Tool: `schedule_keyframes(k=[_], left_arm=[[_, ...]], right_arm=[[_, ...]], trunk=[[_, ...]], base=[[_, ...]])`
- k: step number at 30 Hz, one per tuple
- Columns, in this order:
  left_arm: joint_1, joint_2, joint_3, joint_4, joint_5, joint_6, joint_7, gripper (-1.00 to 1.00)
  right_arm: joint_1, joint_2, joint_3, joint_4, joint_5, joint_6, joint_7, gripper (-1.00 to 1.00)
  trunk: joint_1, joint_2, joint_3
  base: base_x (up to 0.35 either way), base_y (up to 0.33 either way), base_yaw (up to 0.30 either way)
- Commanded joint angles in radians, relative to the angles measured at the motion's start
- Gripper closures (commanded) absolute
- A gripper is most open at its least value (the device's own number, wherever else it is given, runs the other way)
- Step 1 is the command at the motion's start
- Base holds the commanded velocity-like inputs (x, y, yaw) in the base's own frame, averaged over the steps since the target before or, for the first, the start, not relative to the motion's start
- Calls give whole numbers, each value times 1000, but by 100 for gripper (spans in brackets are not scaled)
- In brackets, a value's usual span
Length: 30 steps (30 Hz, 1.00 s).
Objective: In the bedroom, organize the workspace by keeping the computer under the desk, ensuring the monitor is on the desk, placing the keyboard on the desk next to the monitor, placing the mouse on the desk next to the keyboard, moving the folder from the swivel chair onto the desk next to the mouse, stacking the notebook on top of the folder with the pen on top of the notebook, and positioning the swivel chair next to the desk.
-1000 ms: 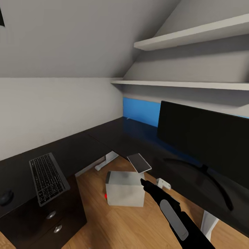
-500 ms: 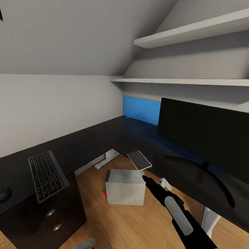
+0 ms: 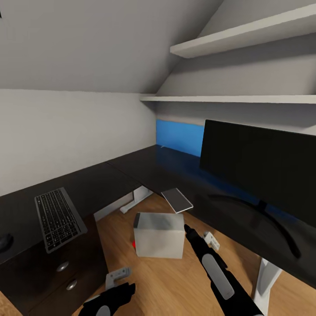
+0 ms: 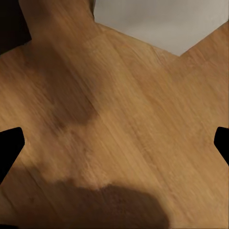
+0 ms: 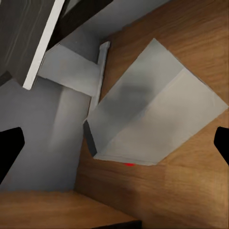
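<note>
Computer (image 3: 159, 235) sits on the floor (image 3: 175, 281), in full view just left of my right claw (image 3: 186, 228); both claws' tips are in view, spread wide, holding nothing.

The head view looks forward and down into the corner of the L-shaped tabletop (image 3: 131, 175), from some way back. The left wrist view faces the wooden floor (image 4: 124, 119) closely. The right wrist view looks down on the computer (image 5: 152, 119), which the head view (image 3: 159, 235) shares

The pale grey computer (image 5: 152, 112) sits on the wooden floor (image 5: 191, 191), red mark showing.
</note>
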Motion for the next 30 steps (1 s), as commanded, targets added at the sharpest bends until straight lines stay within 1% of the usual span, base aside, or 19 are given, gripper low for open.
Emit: schedule_keyframes(k=[1,2,6,13,14,17,18,21,24,26,27,28,30], left_arm=[[-1,10,-1,-2,14,1,11,-100],[-1,22,-4,0,16,1,13,-100],[-1,26,-5,0,15,1,15,-100],[-1,27,-6,4,16,0,20,-100],[-1,26,-7,6,17,-1,21,-100],[-1,26,-7,7,17,-1,22,-100],[-1,26,-7,7,16,-1,22,-100],[-1,25,-7,7,16,-1,23,-100],[-1,25,-7,7,16,-1,23,-100],[-1,25,-8,7,16,-1,23,-100],[-1,25,-8,7,16,-1,23,-100],[0,25,-8,7,16,-1,23,-100],[-1,25,-8,7,16,-1,23,-100]], right_arm=[[-1,0,1,1,1,2,4,-100],[-1,0,1,3,7,2,40,-100],[-1,1,2,5,8,1,81,-100],[-1,13,8,5,5,2,108,-100],[-1,15,7,5,2,3,133,-100],[-1,16,6,5,-1,5,165,-100],[0,16,4,5,-3,6,190,-100],[0,15,2,5,-10,7,216,-100],[0,13,0,5,-42,10,250,-100],[0,12,0,5,-72,11,265,-100],[0,11,0,5,-90,11,271,-100],[0,10,-1,5,-130,14,281,-100],[0,9,-1,5,-173,17,288,-100]], trunk=[[4,-8,-4],[8,-15,-7],[23,-43,-20],[50,-92,-42],[54,-99,-45],[65,-120,-54],[69,-127,-58],[81,-148,-67],[92,-169,-76],[100,-183,-83],[104,-190,-86],[107,-197,-89],[115,-211,-95]], base=[[0,0,0],[0,0,0],[0,0,0],[0,0,0],[0,0,0],[0,0,0],[0,0,0],[0,0,0],[0,0,0],[0,0,0],[0,0,0],[0,0,0],[0,0,0]])
